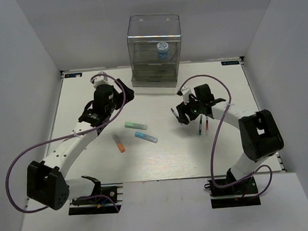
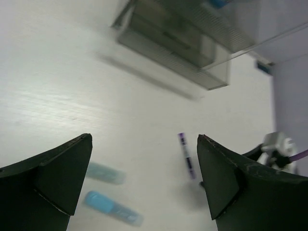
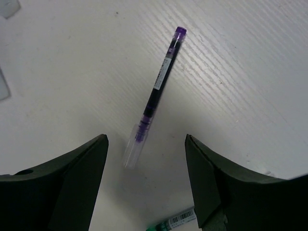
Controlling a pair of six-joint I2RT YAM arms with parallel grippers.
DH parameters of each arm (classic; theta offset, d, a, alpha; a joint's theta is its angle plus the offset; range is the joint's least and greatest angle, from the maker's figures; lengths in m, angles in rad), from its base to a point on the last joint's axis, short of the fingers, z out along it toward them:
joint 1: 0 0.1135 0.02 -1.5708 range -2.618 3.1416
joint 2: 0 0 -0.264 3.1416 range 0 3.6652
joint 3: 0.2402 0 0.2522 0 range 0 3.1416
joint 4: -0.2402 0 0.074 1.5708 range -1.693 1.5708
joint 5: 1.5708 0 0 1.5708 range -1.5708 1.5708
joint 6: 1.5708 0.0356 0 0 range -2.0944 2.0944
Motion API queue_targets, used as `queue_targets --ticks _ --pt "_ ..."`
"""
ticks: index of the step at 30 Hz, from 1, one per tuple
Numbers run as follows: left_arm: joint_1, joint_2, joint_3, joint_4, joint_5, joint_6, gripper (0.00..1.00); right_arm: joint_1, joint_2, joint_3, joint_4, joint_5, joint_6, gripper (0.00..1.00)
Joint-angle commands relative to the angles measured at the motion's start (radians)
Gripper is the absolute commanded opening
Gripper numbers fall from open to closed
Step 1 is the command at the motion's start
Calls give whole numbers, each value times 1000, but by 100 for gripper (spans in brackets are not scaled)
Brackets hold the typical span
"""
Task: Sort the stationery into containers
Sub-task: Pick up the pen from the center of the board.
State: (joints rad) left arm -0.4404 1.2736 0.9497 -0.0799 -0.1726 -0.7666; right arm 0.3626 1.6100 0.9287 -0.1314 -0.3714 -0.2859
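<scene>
Purple pen (image 3: 154, 96) tail between wide right pincer (image 3: 146, 138) tips (untouched); left pincer (image 2: 144, 137) wide.

Seven stationery pieces and one container are counted.
Three markers are seen: teal marker (image 1: 136, 125), light-blue marker (image 1: 146, 137), orange-capped marker (image 1: 119, 144). Three pens are seen: purple pen (image 3: 156, 94), green pen (image 1: 200, 125), red pen (image 1: 207, 124). One roll (image 1: 162, 50) and one organiser (image 1: 154, 31) are counted.

- Above and behind, we overlook the whole table (image 1: 162, 159).
- Left wrist looks slantwise across it; right, closely down.
- All share the purple pen (image 3: 156, 91).
</scene>
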Motion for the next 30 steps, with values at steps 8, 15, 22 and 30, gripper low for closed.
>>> queue_targets --ticks 8,15,22,30 --pt "5 -215 -90 -500 -194 182 88 104 56 154 -71 -66 -156 67" --pt "5 -319 -181 -549 -248 182 41 297 142 292 -172 -163 -277 50" --pt "5 -398 -192 -586 -294 182 97 446 229 335 -140 -67 -179 77" --pt "5 -461 -192 -595 -326 164 99 524 318 366 -83 150 -121 77"
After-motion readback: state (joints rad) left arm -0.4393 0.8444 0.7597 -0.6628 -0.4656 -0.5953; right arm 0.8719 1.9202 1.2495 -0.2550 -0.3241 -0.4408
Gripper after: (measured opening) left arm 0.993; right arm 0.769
